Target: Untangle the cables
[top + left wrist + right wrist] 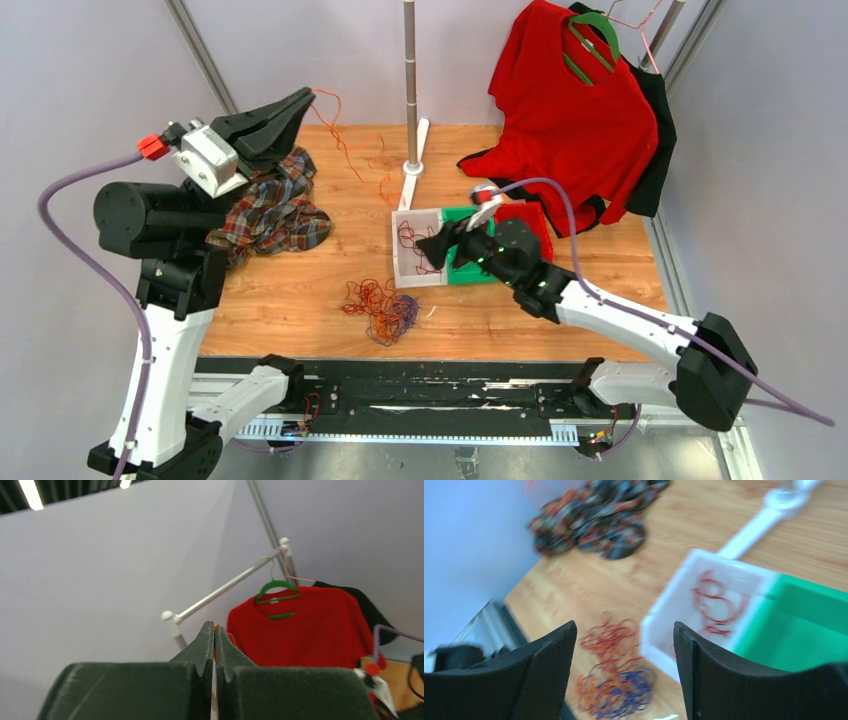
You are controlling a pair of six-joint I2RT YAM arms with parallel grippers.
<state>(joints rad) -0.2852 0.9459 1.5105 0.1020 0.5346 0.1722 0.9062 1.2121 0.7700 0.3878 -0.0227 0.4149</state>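
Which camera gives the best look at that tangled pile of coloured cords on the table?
The top view: the pile shows whole and sharp. The right wrist view shows it blurred; the left wrist view misses it.

No legible text or labels anywhere

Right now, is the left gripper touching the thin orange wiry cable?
Touching. Top view: thin orange cable hangs from the tip of the shut left gripper.
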